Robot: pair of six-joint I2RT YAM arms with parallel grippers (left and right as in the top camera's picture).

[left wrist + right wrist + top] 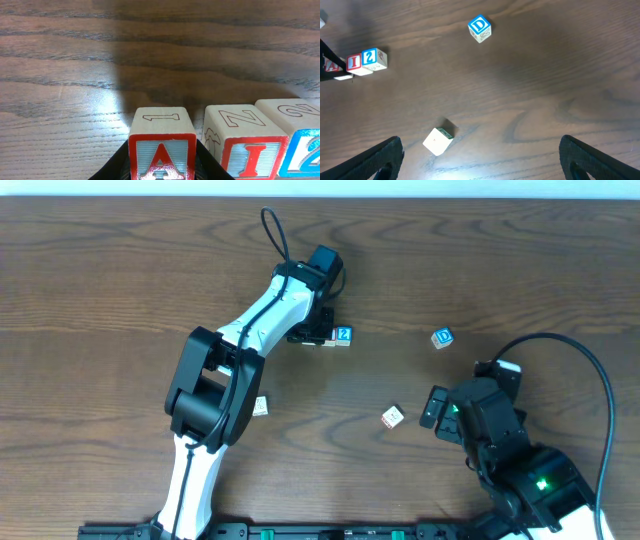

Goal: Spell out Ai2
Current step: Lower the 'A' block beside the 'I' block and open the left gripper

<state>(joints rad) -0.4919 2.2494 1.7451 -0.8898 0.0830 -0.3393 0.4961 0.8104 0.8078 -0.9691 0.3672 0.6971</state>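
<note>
Dark wood-grain table (100, 280) is seen beneath both arms. The red "A" block (162, 150) is clamped between the jaws of the left gripper (315, 334) and is held just beside the red "I" block (248, 147), with a narrow gap between them. The blue "2" block (300, 142) is set against the far side of the "I". The right gripper (481, 162) is held with its jaws spread wide above the table, near a pale block (438, 141). A blue "D" block (480, 28) is seen farther off.
</note>
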